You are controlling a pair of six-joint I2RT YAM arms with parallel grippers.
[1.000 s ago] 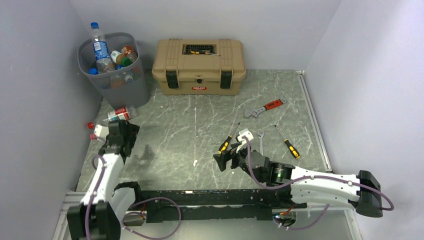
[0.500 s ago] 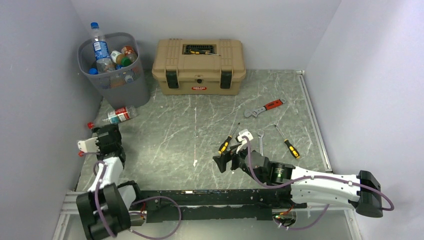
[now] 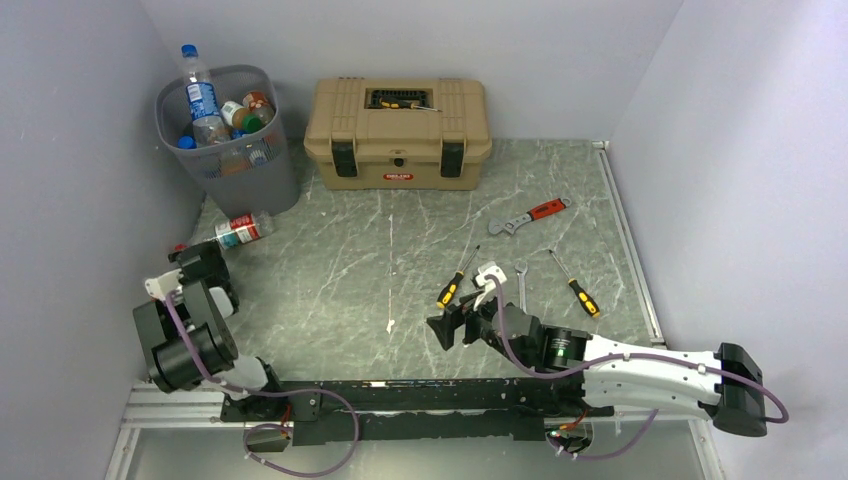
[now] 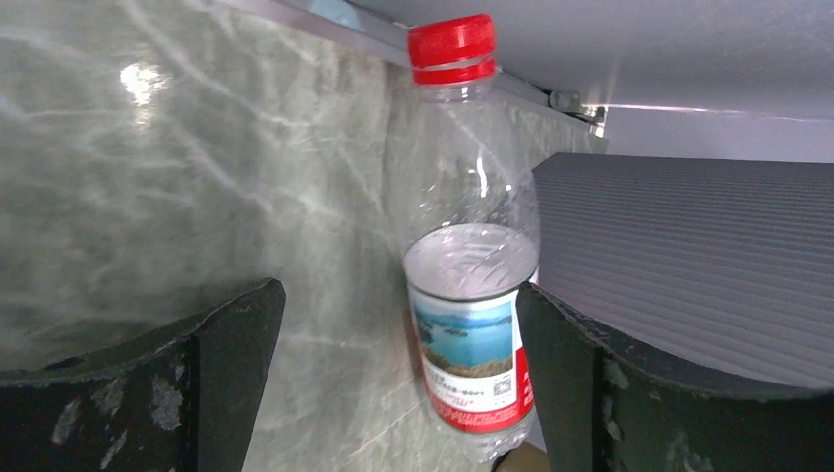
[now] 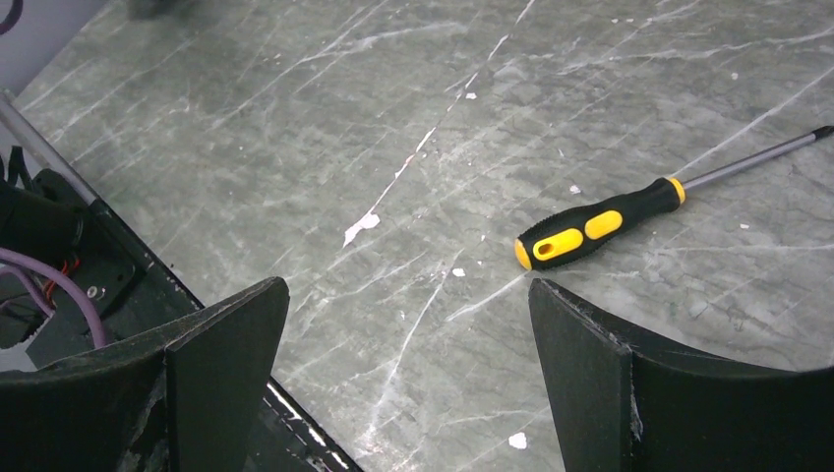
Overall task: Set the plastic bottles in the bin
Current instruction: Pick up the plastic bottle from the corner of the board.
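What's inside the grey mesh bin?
The bin holds plastic bottles, heaped near its rim; a tall blue-labelled bottle sticks out on top. Those lower down are mostly hidden by the mesh wall and the bottles above.

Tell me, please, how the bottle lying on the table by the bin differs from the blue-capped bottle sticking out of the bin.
The table bottle lies on its side outside the bin; the blue-capped bottle stands roughly upright inside, neck above the rim. The table bottle has a red cap and a red-and-white label; the blue-capped bottle's label is blue. Both are clear plastic with caps on.
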